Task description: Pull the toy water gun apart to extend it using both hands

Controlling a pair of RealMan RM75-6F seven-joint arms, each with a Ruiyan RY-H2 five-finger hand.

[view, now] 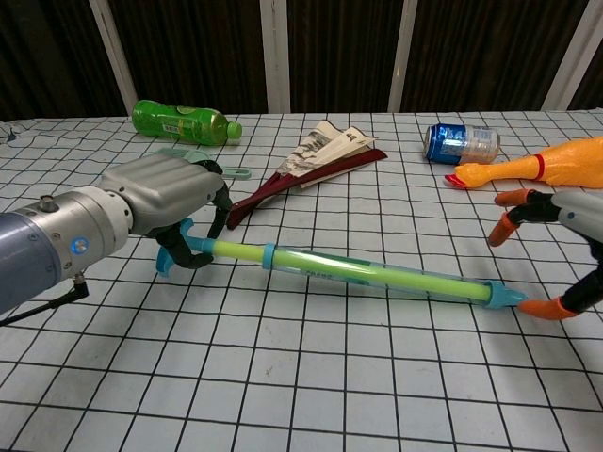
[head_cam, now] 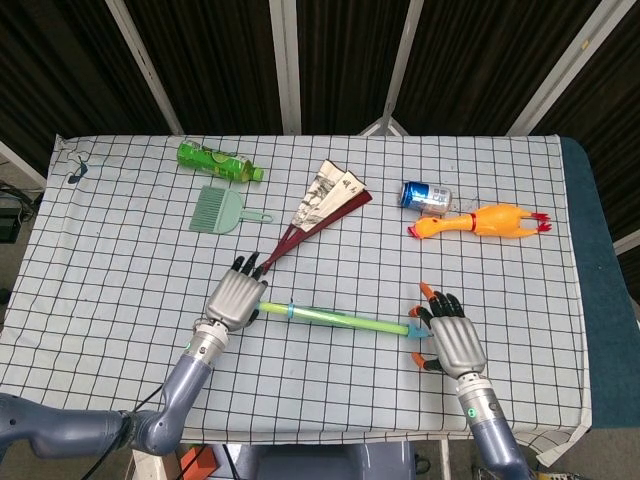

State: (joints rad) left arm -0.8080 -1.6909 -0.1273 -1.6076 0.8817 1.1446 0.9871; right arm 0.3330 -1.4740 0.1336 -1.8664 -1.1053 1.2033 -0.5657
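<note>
Both hands are being shown at the toy water gun (head_cam: 335,318), which is lying across the near middle of the checked tablecloth (head_cam: 120,270). Its blue handle end is being gripped by the left hand (head_cam: 236,296), with the fingers curled around it; this wrap is being made plain only in the chest view (view: 174,202), since the head view is giving just the back of the hand. The right hand (head_cam: 449,338) is being held just beside the gun's blue tip on the right, its orange-tipped fingers (view: 505,228) being kept apart and nothing being grasped. In the chest view only part of that hand (view: 565,250) is being caught at the frame's right edge, with the thumb lying close to the tip; whether contact is being made cannot be told.

Farther back, a green bottle (head_cam: 218,160), a green dustpan (head_cam: 218,210), a folded fan (head_cam: 318,210), a blue can (head_cam: 427,196) and a rubber chicken (head_cam: 485,221) are being seen lying well apart from the gun. The dustpan is being mostly hidden behind the left hand in the chest view, while the head view is showing it whole.
</note>
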